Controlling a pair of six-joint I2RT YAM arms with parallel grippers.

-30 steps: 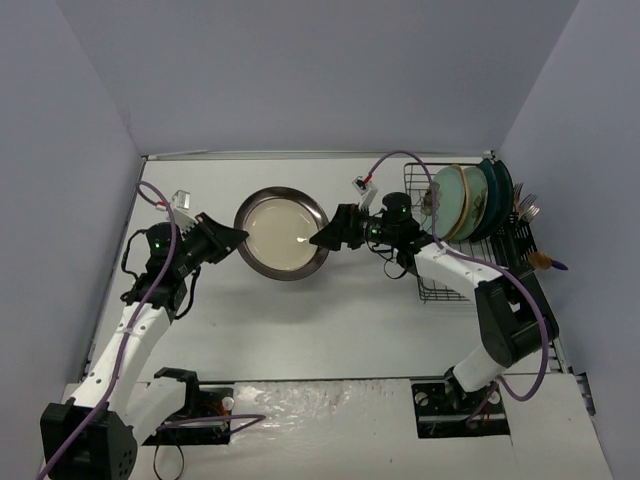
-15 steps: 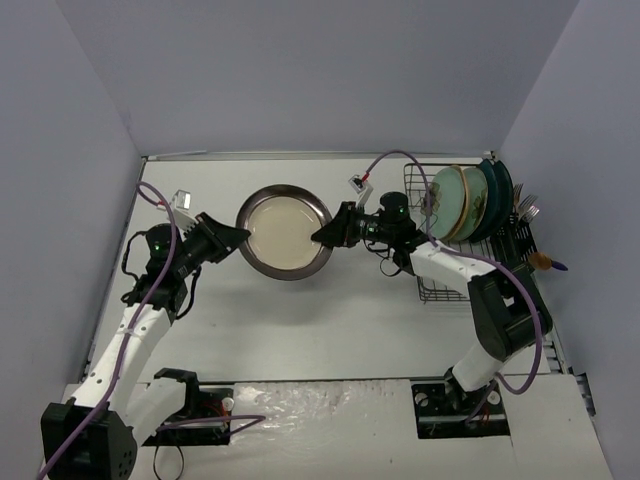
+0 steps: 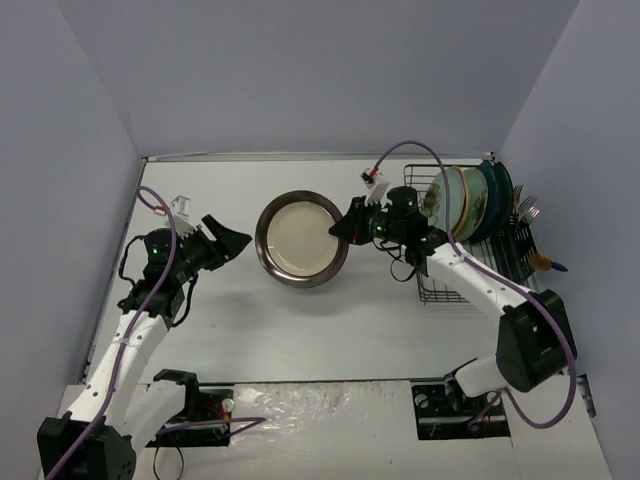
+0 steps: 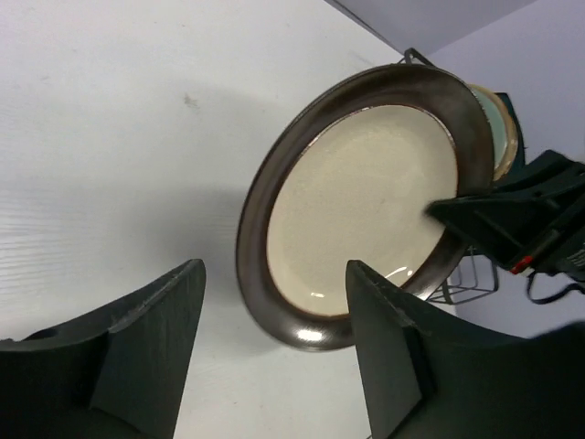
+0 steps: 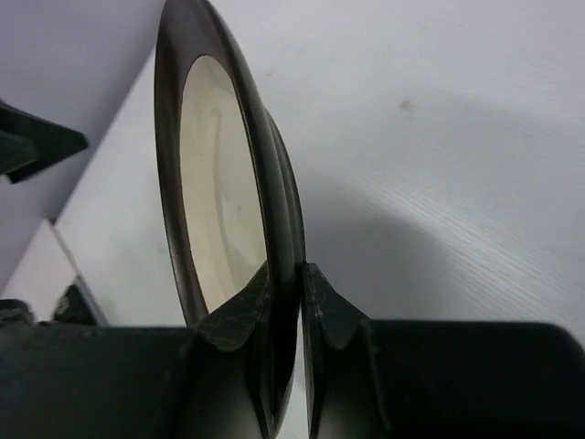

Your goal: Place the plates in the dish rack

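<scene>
Five plates total: four plates (image 3: 468, 200) upright in dish rack (image 3: 440, 288), one dark-rimmed plate (image 3: 300, 238) tilted over mid table (image 3: 350, 330). Its right rim is pinched tight by right gripper (image 3: 343, 229); only the right wrist view shows that grip edge-on. Nearby left gripper (image 3: 237, 243) gapes, empty.

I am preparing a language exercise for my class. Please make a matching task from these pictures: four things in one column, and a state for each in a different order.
Things:
1. left gripper
2. right gripper
3. dark-rimmed plate
4. dish rack

States:
A. holds other plates standing on edge
B. open, touching nothing
C. shut on a rim
D. tilted, gripped at one edge

Pairs: 1-B, 2-C, 3-D, 4-A
</scene>
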